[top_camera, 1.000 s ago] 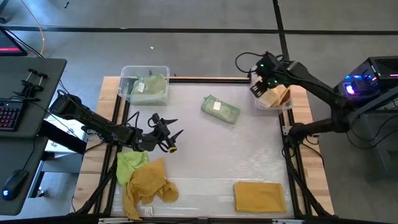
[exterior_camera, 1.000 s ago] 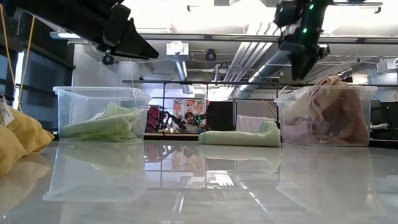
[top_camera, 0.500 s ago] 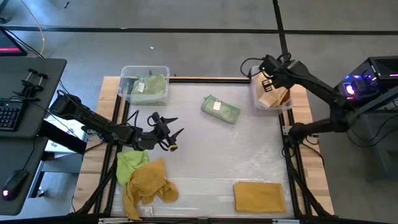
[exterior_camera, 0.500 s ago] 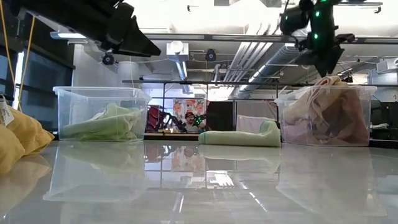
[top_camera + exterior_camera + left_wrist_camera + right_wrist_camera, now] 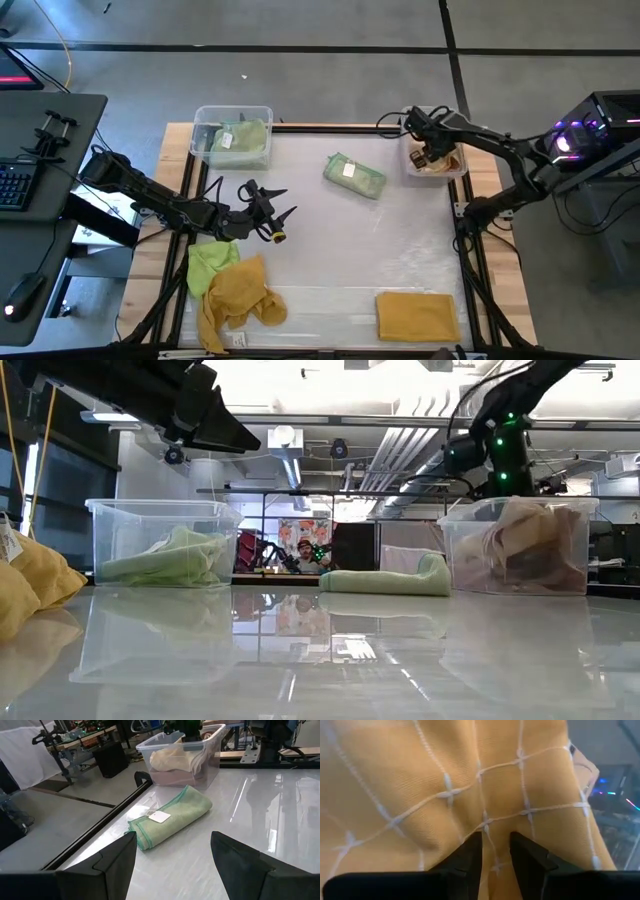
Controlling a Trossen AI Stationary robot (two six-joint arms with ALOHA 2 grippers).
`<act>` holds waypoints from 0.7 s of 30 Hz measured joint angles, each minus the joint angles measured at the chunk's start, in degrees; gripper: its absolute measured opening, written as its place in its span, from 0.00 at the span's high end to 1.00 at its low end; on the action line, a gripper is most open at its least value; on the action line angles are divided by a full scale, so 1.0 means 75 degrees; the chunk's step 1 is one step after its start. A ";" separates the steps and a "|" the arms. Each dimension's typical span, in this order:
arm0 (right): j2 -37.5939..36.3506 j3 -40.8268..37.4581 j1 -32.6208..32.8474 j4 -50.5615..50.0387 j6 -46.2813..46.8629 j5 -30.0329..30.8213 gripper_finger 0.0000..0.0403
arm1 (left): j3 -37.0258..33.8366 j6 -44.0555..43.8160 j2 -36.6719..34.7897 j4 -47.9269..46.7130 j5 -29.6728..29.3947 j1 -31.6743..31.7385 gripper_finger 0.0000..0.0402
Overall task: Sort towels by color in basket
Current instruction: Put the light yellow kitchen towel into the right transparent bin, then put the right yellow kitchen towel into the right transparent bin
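Observation:
A tan checked towel (image 5: 445,785) lies heaped in the clear bin (image 5: 463,172) at the far right. My right gripper (image 5: 432,155) reaches down into that bin, its fingers close together against the cloth. A folded green towel (image 5: 355,176) lies flat on the table between the two bins. My left gripper (image 5: 280,222) hovers open at the middle left, pointing toward that towel (image 5: 172,815) and touching nothing. Green towels (image 5: 240,138) fill the far-left bin (image 5: 200,115). A lime towel (image 5: 210,262) and a mustard one (image 5: 240,295) lie crumpled at the near left. My right gripper presses its fingertips (image 5: 470,855) onto the top of the tan checked towel (image 5: 485,827), slanting down from above. A crease of the cloth runs into the narrow gap between them. The towel rests in the bin (image 5: 460,560), its heap below the rim.
A folded mustard towel (image 5: 415,315) lies at the near right edge. The glossy table middle (image 5: 330,250) is bare. A desk with a keyboard (image 5: 15,185) stands left of the table, and equipment with lights (image 5: 590,130) stands to its right.
My right gripper has gone down into the far-right bin and tipped more steeply downward. The tan checked towel, which stood above the rim, now sits lower in the bin.

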 joint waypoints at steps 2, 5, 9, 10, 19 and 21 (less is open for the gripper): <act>-0.0028 0.0003 0.0061 -0.0018 -0.0158 0.0045 0.76 | 0.0000 0.0002 0.0000 0.0026 0.0002 0.0000 0.40; -0.0098 0.0218 0.0107 -0.0229 -0.0469 0.0027 0.76 | 0.0000 0.0003 0.0000 0.0053 0.0002 0.0000 0.40; -0.0454 0.0629 0.0270 -0.0642 -0.0302 0.0362 0.76 | 0.0000 0.0009 0.0000 0.0080 0.0003 0.0000 0.40; -0.0600 0.0711 0.0381 -0.0674 -0.0233 0.0443 0.76 | 0.0000 0.0009 0.0000 0.0090 0.0003 0.0000 0.40; -0.2825 0.0268 0.3046 0.1016 0.0275 -0.0567 0.76 | 0.0000 -0.0110 0.0003 0.0096 0.0059 -0.0026 0.40; -0.3269 -0.0034 0.3976 0.1569 0.0685 -0.0576 0.76 | 0.0000 -0.0125 0.0003 0.0096 0.0061 -0.0026 0.40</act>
